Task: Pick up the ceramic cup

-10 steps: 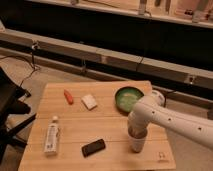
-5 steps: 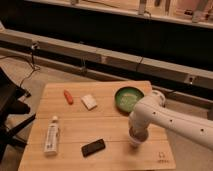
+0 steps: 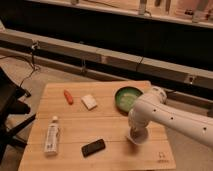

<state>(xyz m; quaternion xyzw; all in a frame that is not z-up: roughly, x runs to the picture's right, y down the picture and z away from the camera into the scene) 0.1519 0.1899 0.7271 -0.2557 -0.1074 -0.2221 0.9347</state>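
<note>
The ceramic cup (image 3: 138, 137) is a small white cup held in the air above the right part of the wooden table (image 3: 75, 120), in front of the green bowl (image 3: 126, 97). It is tipped, and its rim and inside show. My gripper (image 3: 136, 129) is at the end of the white arm, straight down over the cup and at its rim. The arm comes in from the lower right.
A small orange-red object (image 3: 68, 96) and a white block (image 3: 89, 101) lie at the back of the table. A white bottle (image 3: 51, 135) lies at the left front and a black phone (image 3: 93, 147) at the middle front. A black chair (image 3: 10, 107) stands to the left.
The arm has come up with the cup, and it now hides less of the cup's top. The other objects have not moved.
</note>
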